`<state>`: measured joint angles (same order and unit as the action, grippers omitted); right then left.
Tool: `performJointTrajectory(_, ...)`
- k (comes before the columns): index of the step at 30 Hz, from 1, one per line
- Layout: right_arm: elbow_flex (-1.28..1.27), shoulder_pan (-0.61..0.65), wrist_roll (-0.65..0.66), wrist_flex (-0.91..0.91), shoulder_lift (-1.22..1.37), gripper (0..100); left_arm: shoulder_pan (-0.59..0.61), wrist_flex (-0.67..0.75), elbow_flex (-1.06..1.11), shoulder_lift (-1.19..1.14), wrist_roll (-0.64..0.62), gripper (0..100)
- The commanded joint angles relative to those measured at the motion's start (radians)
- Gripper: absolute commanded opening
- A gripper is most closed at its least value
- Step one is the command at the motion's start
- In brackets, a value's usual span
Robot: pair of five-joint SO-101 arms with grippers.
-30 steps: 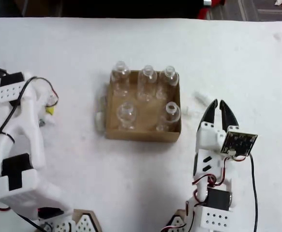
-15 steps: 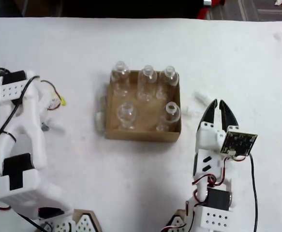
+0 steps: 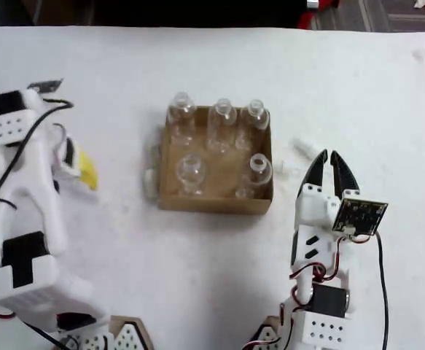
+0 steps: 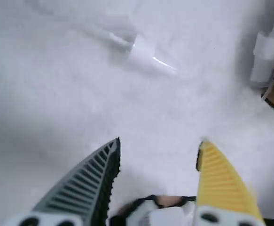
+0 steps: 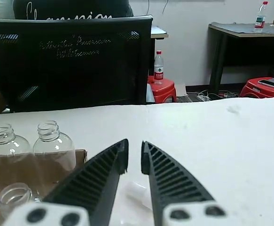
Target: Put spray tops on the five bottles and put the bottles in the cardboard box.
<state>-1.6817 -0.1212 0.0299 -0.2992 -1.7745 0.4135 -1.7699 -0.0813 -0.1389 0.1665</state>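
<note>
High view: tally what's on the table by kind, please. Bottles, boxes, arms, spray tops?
Bottles: 5, all uncapped
Cardboard box: 1
Arms: 2
Spray tops: small white pieces on the white table, too faint to count
Total counted: 8

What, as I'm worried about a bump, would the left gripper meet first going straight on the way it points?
Probably the bare table, a little short of the spray top; depth is unclear.

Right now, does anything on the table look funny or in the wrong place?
Yes. The five bottles already stand in the cardboard box with bare open necks, while white spray tops lie loose on the table beside it.
</note>
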Motion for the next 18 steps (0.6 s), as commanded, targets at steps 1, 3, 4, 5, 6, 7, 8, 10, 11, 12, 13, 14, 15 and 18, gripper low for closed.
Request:
performJointTrajectory(1, -0.009, 0.008, 0.012, -0.015, 0.002, 3.9, 0.071, -0.012, -0.164, 0.071, 0.377, 24)
performJointTrajectory(3, -0.009, 0.008, 0.012, -0.015, 0.002, 3.9, 0.084, -0.015, -0.222, 0.091, 0.605, 24)
performJointTrajectory(4, -0.009, 0.008, 0.012, -0.015, 0.002, 3.9, 0.082, -0.015, -0.229, 0.105, 0.73, 24)
performJointTrajectory(5, -0.009, 0.007, 0.012, -0.015, 0.002, 3.9, 0.082, -0.015, -0.229, 0.119, 0.853, 24)
performJointTrajectory(6, -0.009, 0.007, 0.012, -0.015, 0.002, 3.9, 0.082, -0.011, -0.229, 0.133, 0.951, 24)
performJointTrajectory(7, -0.009, 0.007, 0.012, -0.015, 0.002, 3.9, 0.082, -0.006, -0.229, 0.14, 1.031, 24)
performJointTrajectory(8, -0.009, 0.007, 0.012, -0.015, 0.002, 3.9, 0.082, 0.009, -0.229, 0.147, 1.092, 24)
performJointTrajectory(10, -0.009, 0.007, 0.012, -0.015, 0.002, 3.9, 0.079, 0.06, -0.229, 0.139, 1.171, 24)
performJointTrajectory(11, -0.009, 0.007, 0.012, -0.015, 0.002, 3.9, 0.076, 0.101, -0.226, 0.124, 1.185, 24)
performJointTrajectory(12, -0.009, 0.007, 0.012, -0.015, 0.002, 3.9, 0.068, 0.153, -0.212, 0.101, 1.189, 24)
performJointTrajectory(13, -0.009, 0.007, 0.012, -0.015, 0.002, 3.9, 0.065, 0.206, -0.192, 0.074, 1.192, 24)
performJointTrajectory(14, -0.009, 0.007, 0.012, -0.015, 0.002, 3.9, 0.065, 0.244, -0.17, 0.048, 1.197, 24)
performJointTrajectory(15, -0.009, 0.007, 0.012, -0.015, 0.002, 3.9, 0.061, 0.253, -0.152, 0.025, 1.224, 24)
performJointTrajectory(18, -0.009, 0.007, 0.012, -0.015, 0.002, 3.9, 0.013, 0.155, -0.092, -0.015, 1.41, 24)
